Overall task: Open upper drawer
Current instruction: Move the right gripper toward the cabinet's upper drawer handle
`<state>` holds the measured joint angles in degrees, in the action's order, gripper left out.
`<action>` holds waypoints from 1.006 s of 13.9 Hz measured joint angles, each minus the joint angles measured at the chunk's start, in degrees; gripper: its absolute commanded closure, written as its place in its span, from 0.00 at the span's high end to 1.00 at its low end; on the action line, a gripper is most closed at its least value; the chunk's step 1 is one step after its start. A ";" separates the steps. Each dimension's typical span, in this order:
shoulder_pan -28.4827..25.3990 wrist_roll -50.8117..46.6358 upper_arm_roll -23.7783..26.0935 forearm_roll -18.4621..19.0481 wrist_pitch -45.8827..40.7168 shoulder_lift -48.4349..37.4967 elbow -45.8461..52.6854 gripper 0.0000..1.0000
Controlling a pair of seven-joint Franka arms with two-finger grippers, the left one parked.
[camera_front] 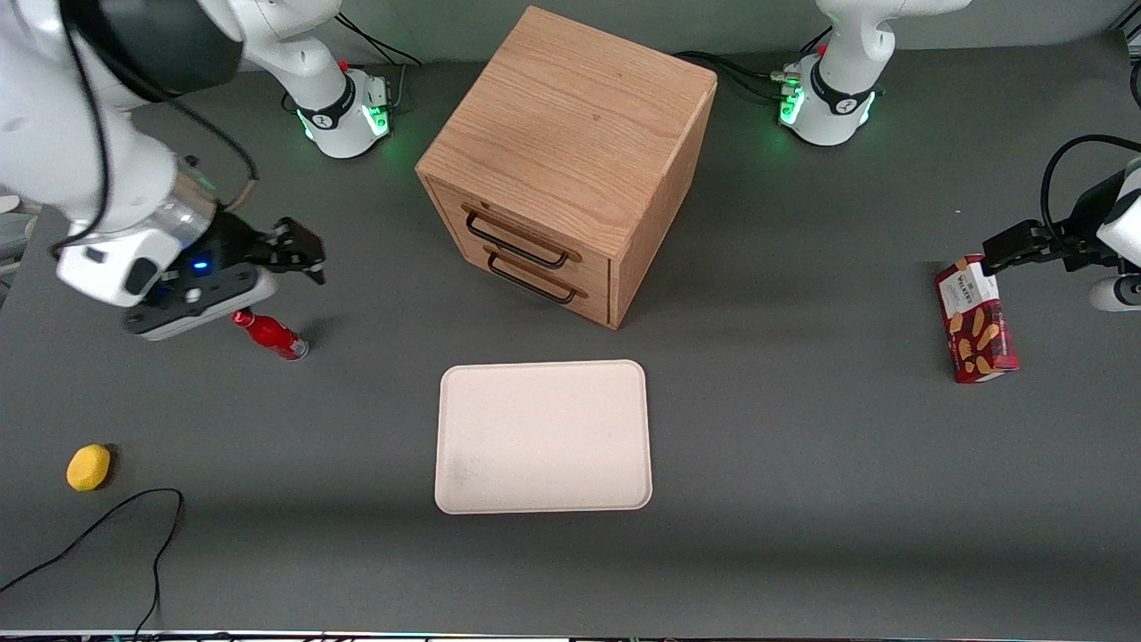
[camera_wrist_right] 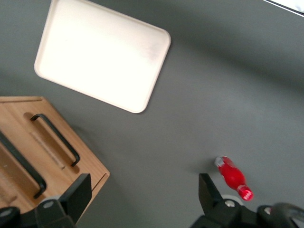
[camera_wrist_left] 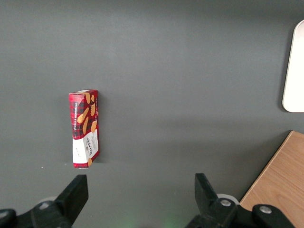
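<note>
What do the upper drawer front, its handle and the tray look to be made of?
Upper drawer: light oak-look wood, visible grain, matte. Its handle: thin black wire, probably coated metal. Tray: smooth cream, likely plastic. The gripper hangs open above the table, toward the working arm's end, apart from the cabinet.

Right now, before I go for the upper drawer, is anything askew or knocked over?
The red bottle stands upright under the hand, which hangs open, apart from the cabinet. The biscuit box lies flat. Both drawers look shut.

arm: white shell, black joint | claw: black | wrist: blue light, black cable
</note>
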<state>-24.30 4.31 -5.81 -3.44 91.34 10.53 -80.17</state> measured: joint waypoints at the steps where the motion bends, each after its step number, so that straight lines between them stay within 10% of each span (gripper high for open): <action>1: -2.65 0.00 -1.16 0.00 0.00 0.22 0.04 1.00; 14: -19.59 7.13 -7.90 -0.45 1.02 0.35 0.14 1.00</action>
<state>-43.89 11.44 -13.71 -3.89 92.36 10.88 -80.03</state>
